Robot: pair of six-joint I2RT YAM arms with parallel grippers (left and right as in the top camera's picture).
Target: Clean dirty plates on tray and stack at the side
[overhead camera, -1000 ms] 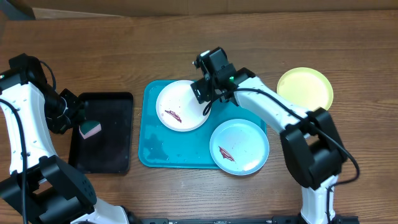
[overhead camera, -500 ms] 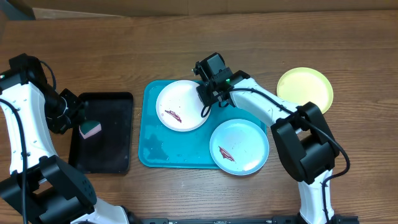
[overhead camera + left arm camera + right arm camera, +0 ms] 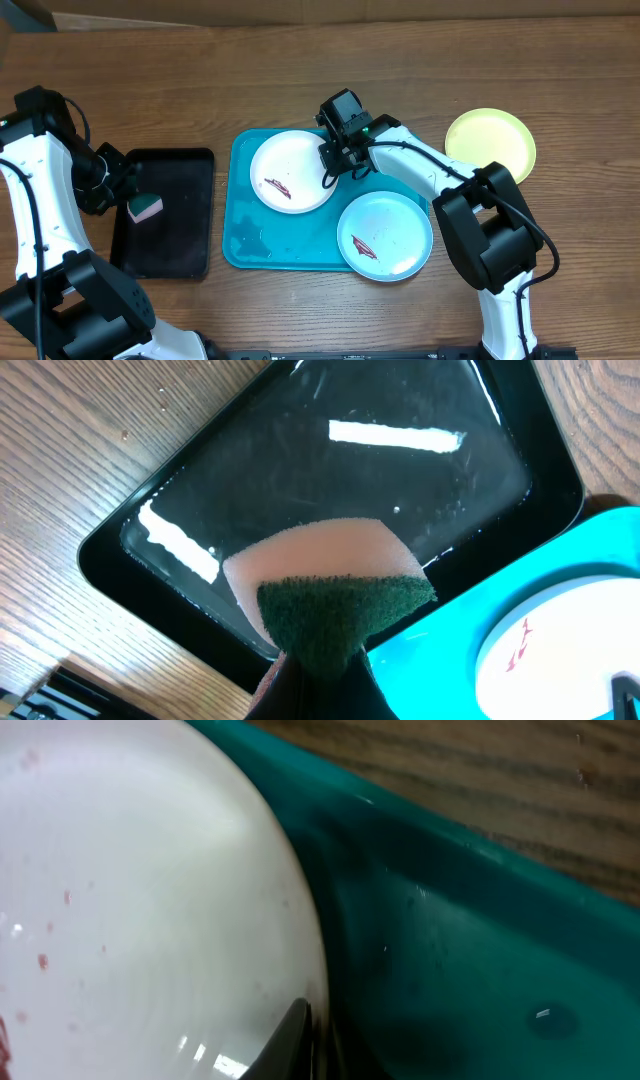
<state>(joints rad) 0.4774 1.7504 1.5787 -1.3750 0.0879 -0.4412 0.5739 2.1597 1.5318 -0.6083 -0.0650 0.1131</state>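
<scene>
Yellow-green round plastic plate sits clean beside the turquoise rectangular plastic tray. The smeared white plate and pale mint plate lie on it, uncleaned. The right gripper has its jaws pinched on the white plate's rim, and the left gripper jaws clamp a green-pink sponge.

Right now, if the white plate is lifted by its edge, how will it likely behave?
The white plate looks thin and rigid, so it should come up light and keep its shape. Held only at the rim by the right gripper, it may droop or swivel. Its glossy sheen suggests it could slip.
</scene>
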